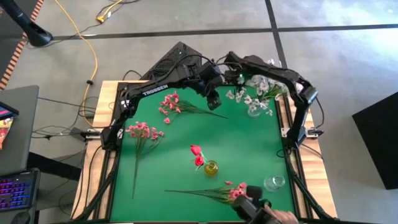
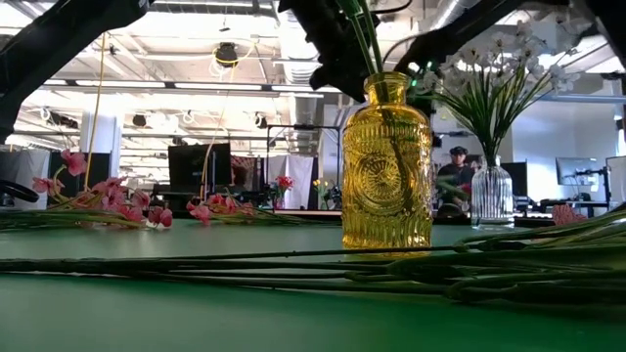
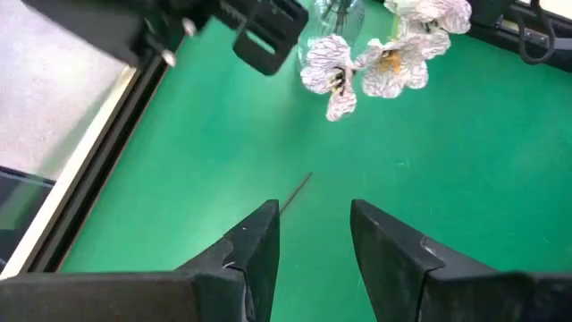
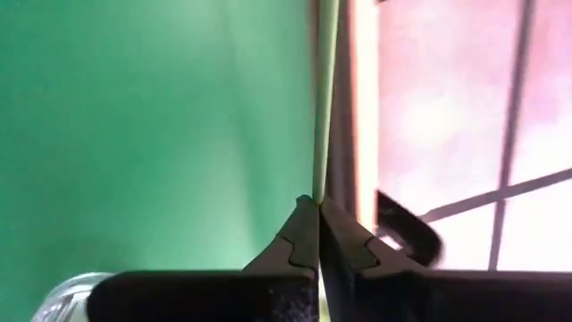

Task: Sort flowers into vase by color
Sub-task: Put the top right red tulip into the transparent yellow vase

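White flowers (image 1: 258, 93) stand in a clear vase (image 1: 254, 112) at the far right. Red flowers (image 1: 197, 154) stand in a yellow vase (image 2: 386, 161). Three pink sprays lie flat on the green table: one far left (image 1: 171, 102), one left (image 1: 143, 130), one near the front edge (image 1: 235, 191). My left gripper (image 3: 313, 233) hangs open above the mat, left of the white flowers. My right gripper (image 4: 318, 210) is shut on a thin green stem by the far edge, close to the white flowers (image 1: 241, 79). My right gripper pinches a green stem (image 4: 324, 134) between its two fingertips. The fingers slant steeply down, and the stem runs straight on beyond them along the table's far edge. No blossom shows on it, so which flower it belongs to cannot be told.
An empty clear glass vase (image 1: 273, 182) stands at the near right. A dark object (image 1: 255, 208) sits at the front edge beside the nearest pink spray. The far-left pink spray's thin stem end (image 3: 295, 192) lies just ahead of my left gripper. The table's wooden rim (image 1: 102, 118) frames the mat.
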You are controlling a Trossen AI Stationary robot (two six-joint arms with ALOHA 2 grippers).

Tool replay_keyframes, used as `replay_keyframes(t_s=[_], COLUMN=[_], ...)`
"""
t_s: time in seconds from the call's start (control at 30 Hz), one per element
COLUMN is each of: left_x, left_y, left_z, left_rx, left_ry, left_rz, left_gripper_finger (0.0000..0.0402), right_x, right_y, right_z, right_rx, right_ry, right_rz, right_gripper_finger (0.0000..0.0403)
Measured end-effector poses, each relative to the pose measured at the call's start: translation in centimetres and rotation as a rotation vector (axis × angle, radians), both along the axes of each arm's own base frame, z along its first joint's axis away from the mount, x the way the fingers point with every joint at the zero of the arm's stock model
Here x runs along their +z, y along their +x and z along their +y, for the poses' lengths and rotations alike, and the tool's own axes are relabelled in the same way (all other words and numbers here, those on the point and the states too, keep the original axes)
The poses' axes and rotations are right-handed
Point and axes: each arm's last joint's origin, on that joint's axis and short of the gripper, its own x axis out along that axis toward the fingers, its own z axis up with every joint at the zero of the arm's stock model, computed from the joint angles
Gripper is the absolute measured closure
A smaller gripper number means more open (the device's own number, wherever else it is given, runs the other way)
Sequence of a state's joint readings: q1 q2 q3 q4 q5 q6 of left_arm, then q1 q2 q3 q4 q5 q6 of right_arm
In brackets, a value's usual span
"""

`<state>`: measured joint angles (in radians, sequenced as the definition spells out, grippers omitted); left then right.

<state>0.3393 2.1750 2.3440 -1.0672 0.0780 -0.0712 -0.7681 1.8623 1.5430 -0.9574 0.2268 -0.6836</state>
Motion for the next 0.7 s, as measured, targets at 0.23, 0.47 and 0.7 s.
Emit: replay_keyframes(t_s=[0.23,0.47,0.7], left_x=[0.1,4.2,9.3], left_y=[-0.1,-2.8,-7.4], left_z=[0.1,-0.1,-0.7], left_rx=[-0.012,0.040,0.102], left_ry=[-0.012,0.092,0.127], left_rz=[-0.005,-0.064,-0.155], left_gripper_finger=[0.0274,0.0274,0.0274], right_x=[4.9,9.0,12.7], right_y=[-0.6,-1.4,-2.1], right_z=[0.5,1.3,2.7], right_rx=[-0.047,-0.072,-0.055], right_ry=[-0.172,-0.323,-0.455], right_rz=[-0.218,-0.390,-0.541], right_gripper_finger=[0.0380,0.0379,0.0379])
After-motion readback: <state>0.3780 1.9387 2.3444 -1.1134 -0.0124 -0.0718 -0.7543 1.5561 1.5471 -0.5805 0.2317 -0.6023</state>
